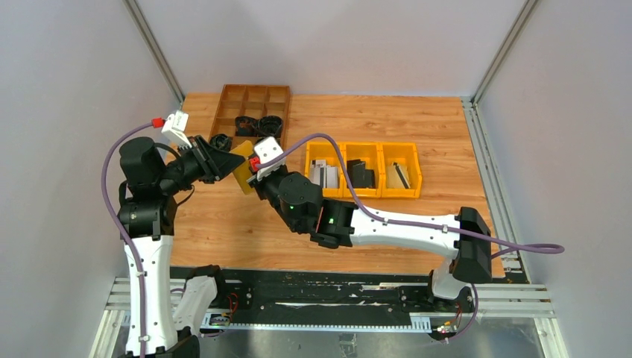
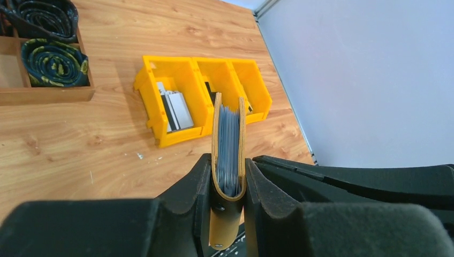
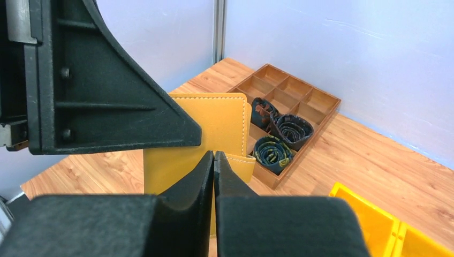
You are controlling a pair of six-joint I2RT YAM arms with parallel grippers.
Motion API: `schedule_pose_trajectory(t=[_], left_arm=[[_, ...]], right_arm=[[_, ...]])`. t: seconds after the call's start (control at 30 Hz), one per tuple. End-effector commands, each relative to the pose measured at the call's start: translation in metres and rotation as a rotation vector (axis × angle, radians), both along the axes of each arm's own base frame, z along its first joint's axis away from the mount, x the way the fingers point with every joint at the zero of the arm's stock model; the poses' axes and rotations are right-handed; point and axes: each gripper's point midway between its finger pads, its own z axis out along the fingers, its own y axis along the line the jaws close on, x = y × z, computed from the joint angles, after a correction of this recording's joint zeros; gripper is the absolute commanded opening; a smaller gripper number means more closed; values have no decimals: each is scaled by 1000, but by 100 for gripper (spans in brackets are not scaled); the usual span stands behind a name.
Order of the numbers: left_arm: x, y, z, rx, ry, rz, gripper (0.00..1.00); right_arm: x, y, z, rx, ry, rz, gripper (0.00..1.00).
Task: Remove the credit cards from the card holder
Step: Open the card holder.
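Wood-grain counter [image 1: 387,127] across the whole cell, enclosed by pale wall panels. Left arm [image 1: 145,216] rising from the near-left base and bent toward centre. Right arm [image 1: 395,227] stretched low from the near-right base toward the same spot. Brown wooden compartment tray [image 1: 255,86] on the far-left part of the counter, with rolled ties [image 1: 253,124], dark and patterned, in several compartments. Row of three bright yellow bins [image 1: 363,194] to the right of the tray, joined side by side, holding grey and black parts. Card holder [image 1: 244,170] held clear above the counter, just in front of the tray's near edge and left of the bins. Mustard-yellow, folded, seen edge-on from the left wrist: spine seated toward the wrist, open edge pointing away toward the bins. Left end effector [image 1: 216,160] narrow, clamped on the card holder near the spine, one pad on each outer cover. Right end effector [image 1: 261,170] facing it from the opposite side, fingers [image 3: 198,182] drawn almost together with only a hairline gap, tips at the cover beside the strap [image 3: 238,163]. Anything pinched there: cannot tell. Blue-grey sleeves [image 2: 229,144] packed between the covers, all inside; single cards not distinguishable. Strap end hanging below the left fingers, small stud barely visible.
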Motion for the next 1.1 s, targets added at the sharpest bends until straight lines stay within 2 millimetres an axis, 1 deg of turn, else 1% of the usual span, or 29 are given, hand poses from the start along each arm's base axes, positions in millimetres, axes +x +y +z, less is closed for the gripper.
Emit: schedule_pose_trajectory(t=[0.0,0.1,0.2,0.23,0.3,0.33,0.37,0.5,0.6,0.7,0.73,0.77,0.8,0.83,0.87,0.9,0.93,0.97,1.0,1.03,1.07], left_arm=[[-17,-12,-1,-26,29,-80,0],[-18,-11,-2,-20,31,-82,0],[-20,-12,0,-12,24,-89,0],[-21,-12,2,-7,17,-90,0],[-22,-12,6,-2,1,-96,0],[-23,-12,9,1,-7,-97,0],[-24,-13,11,3,-14,-102,0],[-28,-15,20,7,-38,-113,0],[-30,-15,25,14,-57,-113,0],[-34,-16,32,26,-91,-126,0],[-35,-17,34,27,-104,-136,0],[-37,-18,37,29,-120,-149,0],[-40,-20,41,30,-138,-168,0],[-42,-22,45,31,-158,-185,0],[-44,-24,49,32,-176,-199,0],[-47,-26,53,36,-199,-221,0],[-50,-27,57,40,-220,-238,0],[-51,-28,60,40,-233,-249,0],[-53,-30,63,38,-249,-262,0],[-54,-31,65,32,-259,-273,0],[-56,-33,69,25,-276,-281,0]], right_arm=[[14,-20,29,99,-54,-103,0],[14,-21,30,104,-54,-101,0],[17,-24,26,107,-24,-98,0],[19,-27,27,118,-13,-99,0],[22,-33,21,126,15,-103,0],[25,-39,22,137,24,-110,0],[25,-43,18,152,45,-107,0],[30,-62,15,198,79,-120,0],[31,-68,15,202,84,-120,0],[27,-69,16,186,89,-90,0],[27,-70,16,193,110,-76,7],[28,-70,15,202,141,-48,21],[28,-71,13,212,185,-16,40],[26,-70,14,239,242,49,54],[25,-70,10,264,305,104,63],[30,-76,9,307,367,140,71],[29,-78,3,368,458,185,74],[22,-79,7,395,484,246,75],[20,-84,7,433,505,273,76],[14,-84,5,460,509,308,76],[6,-86,10,480,494,352,77]])
